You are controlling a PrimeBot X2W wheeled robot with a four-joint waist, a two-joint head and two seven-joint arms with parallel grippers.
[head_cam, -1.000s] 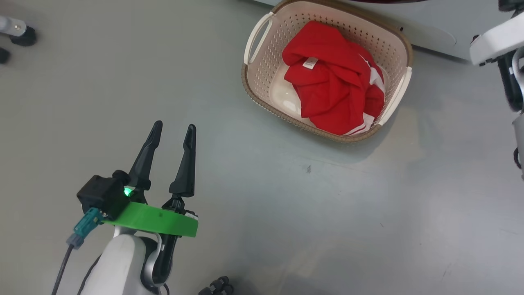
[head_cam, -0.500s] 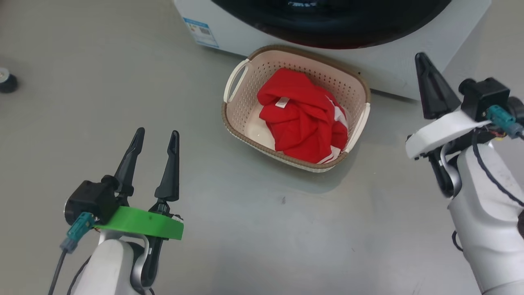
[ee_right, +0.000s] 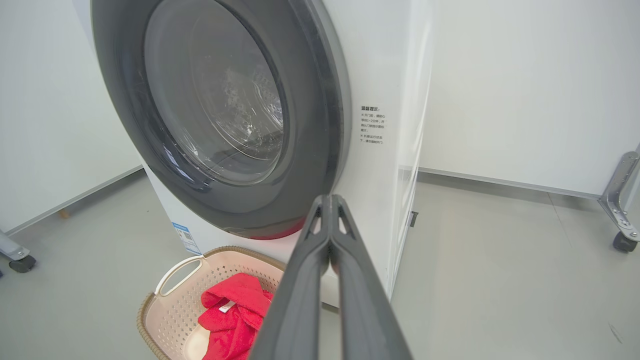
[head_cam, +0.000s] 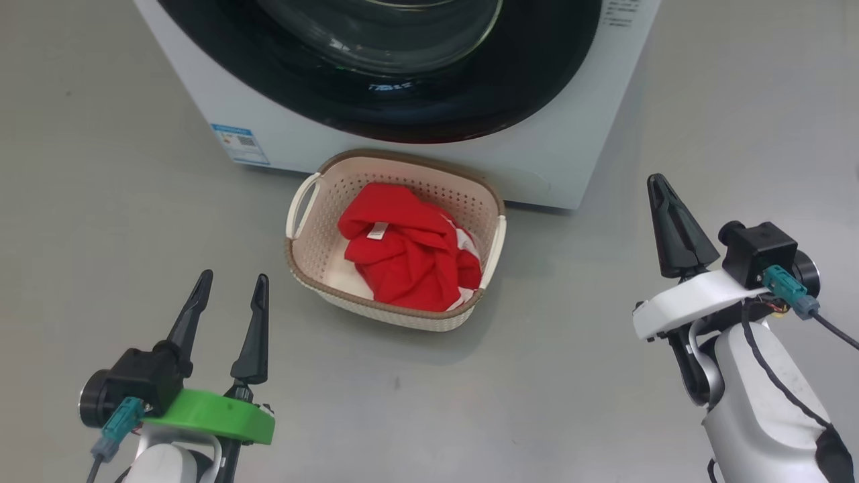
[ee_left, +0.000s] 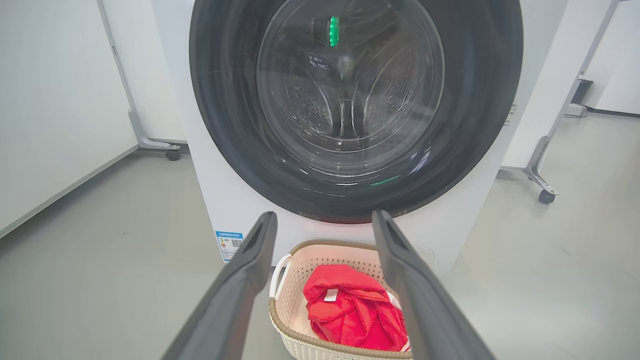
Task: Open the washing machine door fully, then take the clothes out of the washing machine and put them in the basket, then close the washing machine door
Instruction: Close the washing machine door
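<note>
Grey floor (head_cam: pixel 537 402) and white walls (ee_right: pixel 500 75) surround the white washing machine (ee_left: pixel 215 200). Its door (ee_left: pixel 350 90) lies shut, flat to the front. The basket (head_cam: pixel 396 315) stands on the floor just below the door, its long axis along the machine's front, holding the red clothes (head_cam: pixel 402 258). The left jaws are spread wide and empty, off the basket's left. The right jaws are pressed together, empty, well to its right.
</note>
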